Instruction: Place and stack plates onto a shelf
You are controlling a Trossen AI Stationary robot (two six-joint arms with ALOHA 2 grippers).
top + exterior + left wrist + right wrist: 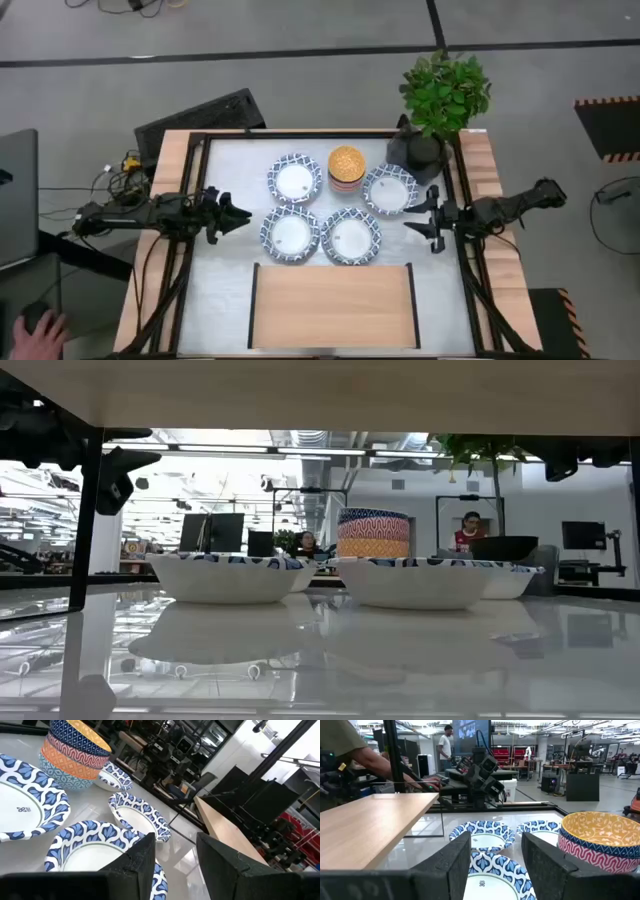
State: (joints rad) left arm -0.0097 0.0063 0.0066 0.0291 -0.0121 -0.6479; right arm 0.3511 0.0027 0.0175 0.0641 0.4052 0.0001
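Left gripper [238,213] at nine o'clock and right gripper [415,213] at three o'clock flank four blue-and-white rimmed round plates [294,180]; both jaws stand parted, holding and touching nothing.

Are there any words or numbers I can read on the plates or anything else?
No words or numbers can be read.
Plates: each has a small dark mark in the white centre, too small to read.
Stacked bowls: only patterns, no text.
Shelf: bare wood, no label.
Screens in the room behind: too blurred to read.

Blue-and-white rimmed plates [295,181], light-wood shelf [333,307]
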